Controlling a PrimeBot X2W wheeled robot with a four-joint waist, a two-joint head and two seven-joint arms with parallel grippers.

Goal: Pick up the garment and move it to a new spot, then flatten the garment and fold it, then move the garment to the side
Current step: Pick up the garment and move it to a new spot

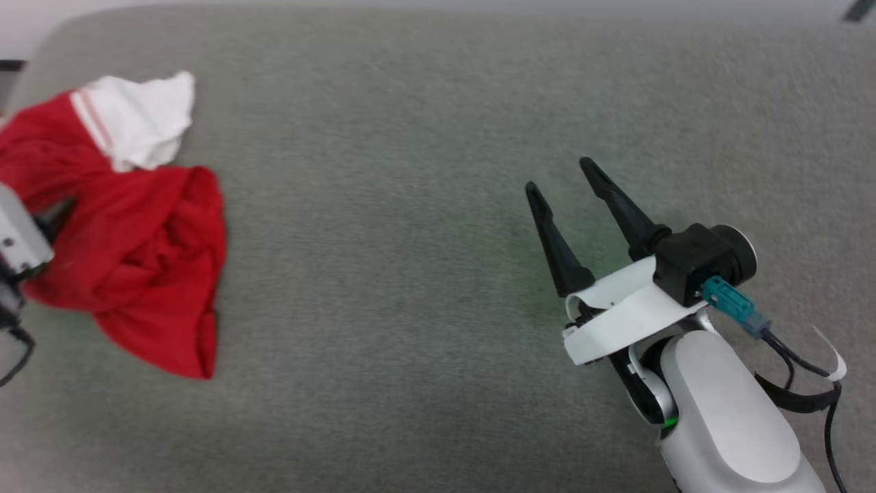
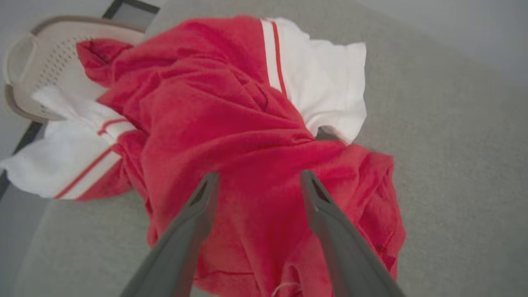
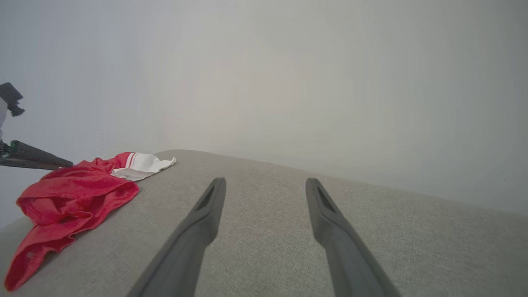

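Observation:
The garment (image 1: 137, 233) is a red shirt with white sleeves and striped trim, lying crumpled at the far left of the grey padded surface (image 1: 410, 171). In the left wrist view my left gripper (image 2: 255, 177) hovers over the garment (image 2: 231, 123), fingers spread wide with nothing between them. Part of its wrist (image 1: 17, 239) shows at the head view's left edge. My right gripper (image 1: 561, 174) stands open over bare surface at the lower right, far from the shirt. The right wrist view has the garment (image 3: 74, 198) at its left, with the left gripper's fingers (image 3: 37, 159) above it.
A pale perforated basket (image 2: 37, 62) sits beyond the surface's left edge, behind the shirt; one white sleeve (image 2: 62, 161) lies near that edge. Cables (image 1: 801, 370) trail from my right wrist. A plain wall (image 3: 288, 82) rises behind the surface.

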